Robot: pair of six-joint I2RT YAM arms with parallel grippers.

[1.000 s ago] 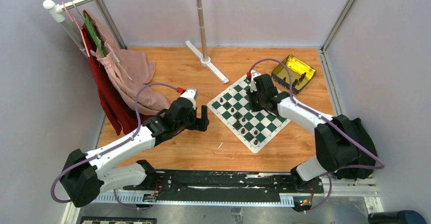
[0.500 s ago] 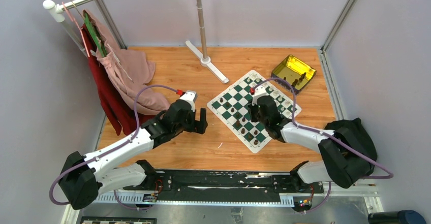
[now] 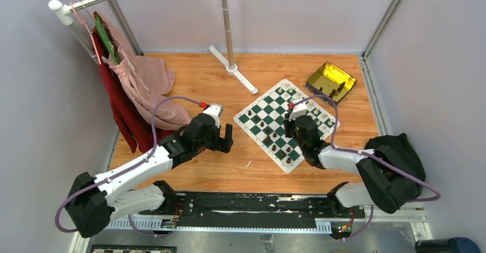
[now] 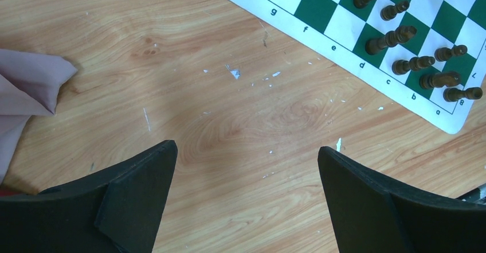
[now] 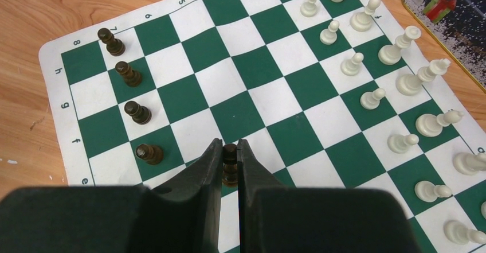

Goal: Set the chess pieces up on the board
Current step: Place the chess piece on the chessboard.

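The green-and-white board (image 3: 269,101) lies right of centre on the wooden table. My right gripper (image 5: 229,144) is shut on a dark brown pawn (image 5: 230,162), held upright just above the board's (image 5: 252,63) near middle squares. From above, this gripper (image 3: 288,131) hovers over the board's near-right half. Several dark pawns (image 5: 137,112) stand in a row on the left files. Cream pieces (image 5: 404,84) fill two rows along the right edge. My left gripper (image 4: 246,150) is open over bare wood, left of the board (image 4: 338,20); nothing is between its fingers. Several dark pieces (image 4: 390,38) stand near that board corner.
A shiny gold tin (image 3: 330,82) sits beyond the board's far right corner, with a few dark pieces inside. Red and pink garments (image 3: 137,81) hang from a rack at the left. A pole stand (image 3: 232,66) rises at the back. A pink cloth corner (image 4: 28,86) lies by my left gripper.
My right gripper has stayed over the board's near middle, with the dark pawn still between its fingers. The left arm has barely shifted.
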